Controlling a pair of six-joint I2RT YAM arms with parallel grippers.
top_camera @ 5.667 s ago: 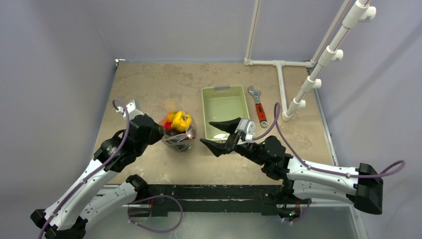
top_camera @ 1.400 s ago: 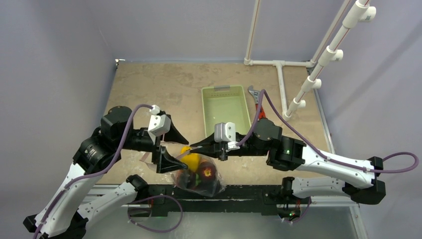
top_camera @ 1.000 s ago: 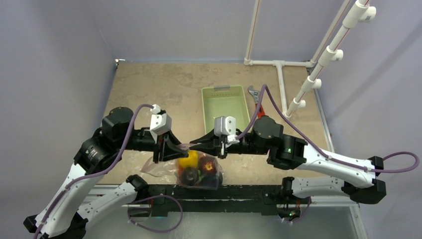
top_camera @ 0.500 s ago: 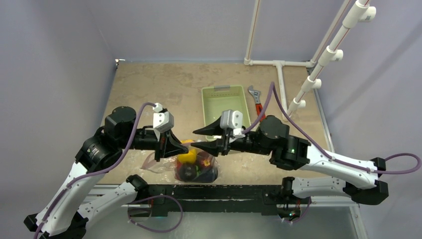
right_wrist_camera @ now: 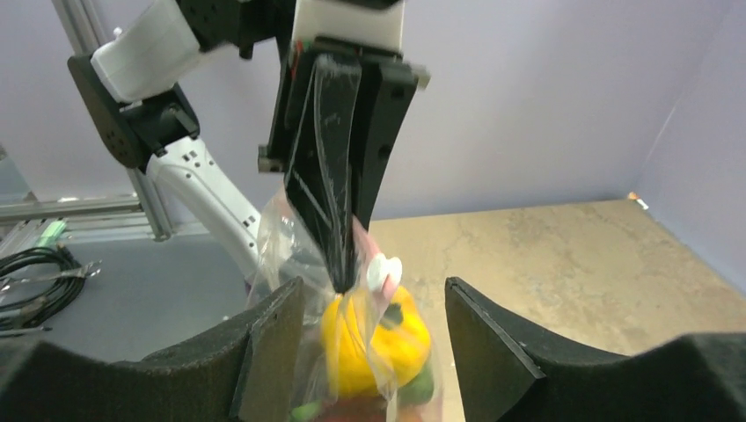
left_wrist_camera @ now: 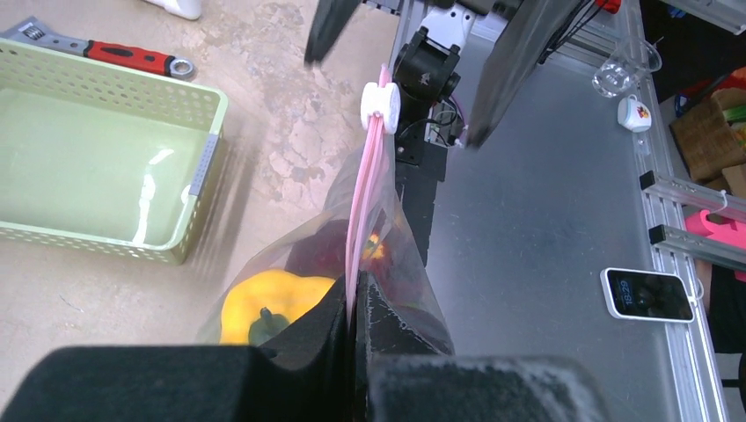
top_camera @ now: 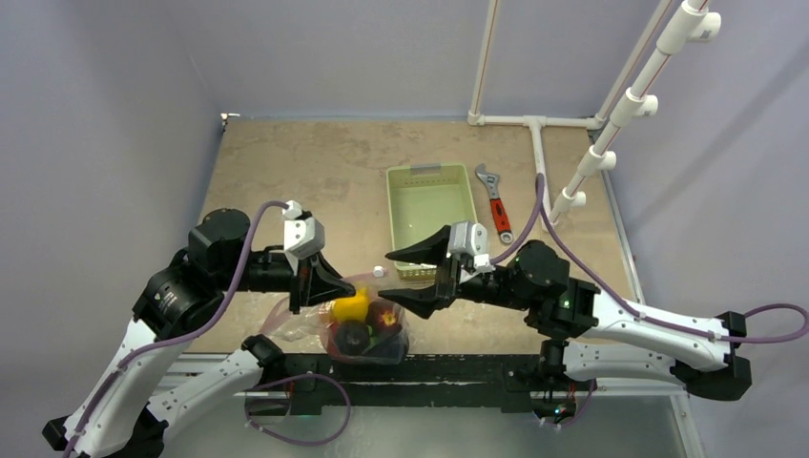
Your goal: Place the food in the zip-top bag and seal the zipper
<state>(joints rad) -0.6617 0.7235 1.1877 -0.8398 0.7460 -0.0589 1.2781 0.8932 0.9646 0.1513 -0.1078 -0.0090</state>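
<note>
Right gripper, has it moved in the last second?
Yes. The right gripper has shifted right along the green basket's near edge, opening and letting go of the zip-top bag.

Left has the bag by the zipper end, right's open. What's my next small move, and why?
Probably close the right gripper on the white slider: it sits between the open jaws, and the left gripper pinches the zipper at its other end.

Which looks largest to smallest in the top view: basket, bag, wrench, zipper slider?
1. Basket and bag: about alike; the bag is held up nearer the camera, so unranked.
2. Wrench.
3. Slider, a tiny white dot.
</note>
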